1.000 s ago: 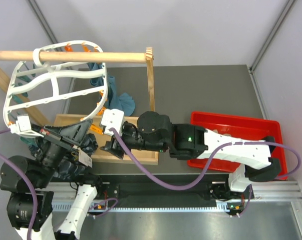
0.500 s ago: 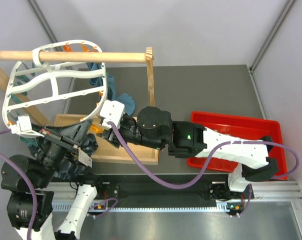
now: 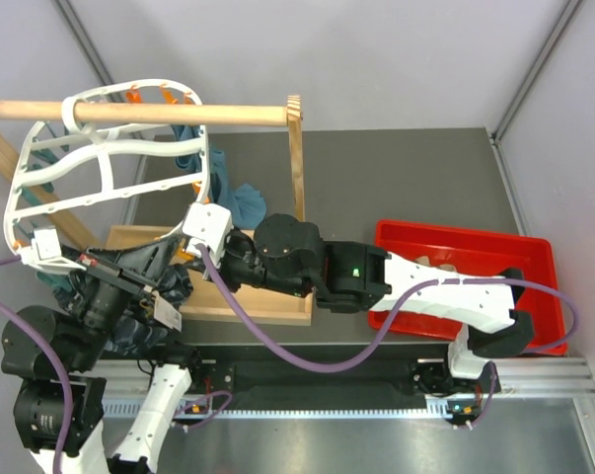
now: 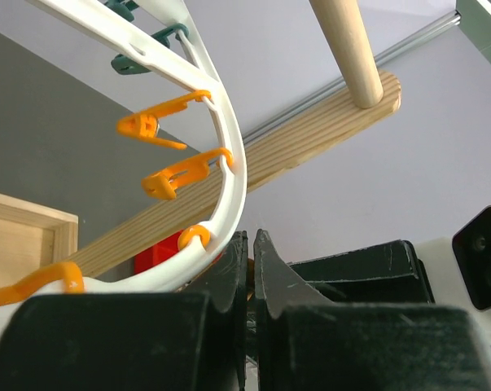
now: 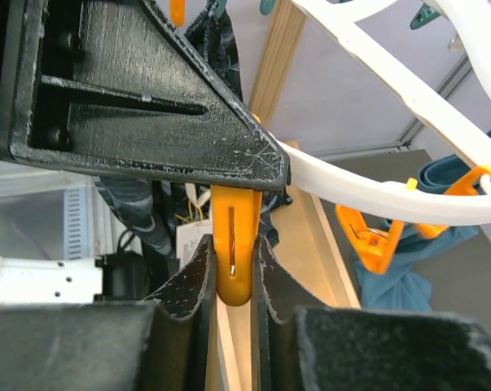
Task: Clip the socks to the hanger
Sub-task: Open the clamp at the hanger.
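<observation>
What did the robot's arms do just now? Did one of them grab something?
The right pincer slid left to the lower rim of the hanger and closed onto an orange peg there. The left pincer stayed where it was, shut. The hanger still hangs on the wooden rod, and the red tray did not move.
</observation>
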